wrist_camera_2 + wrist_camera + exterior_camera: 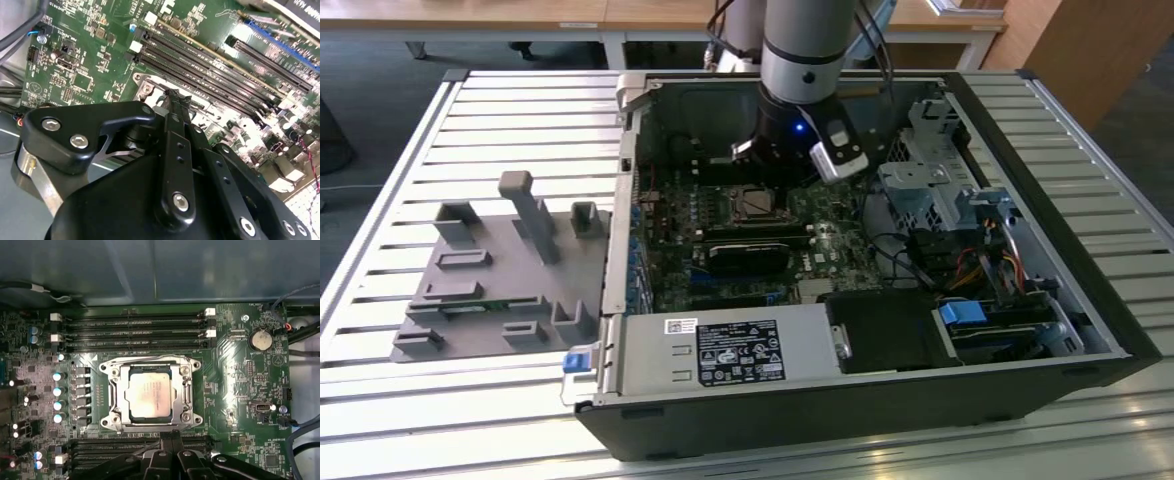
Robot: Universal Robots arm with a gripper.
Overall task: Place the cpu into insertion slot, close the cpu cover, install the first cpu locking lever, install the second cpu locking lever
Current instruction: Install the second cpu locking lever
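Your gripper (169, 447) sits nearest, its black fingers (176, 112) drawn together to a narrow tip with nothing held between them, hovering just above the motherboard (240, 390) beside the memory slots (132, 327). Just beyond the tip, you see the cpu (149, 396) lying flat in the insertion slot (186, 395), its pale metal top exposed through the cut-out of the cpu cover (116, 390), which lies down over it. In the exterior view, the arm (807, 60) reaches down into the open computer case (881, 400) over the socket; farther to that view's left stands a grey fixture (494, 270) on the slatted table (400, 200).
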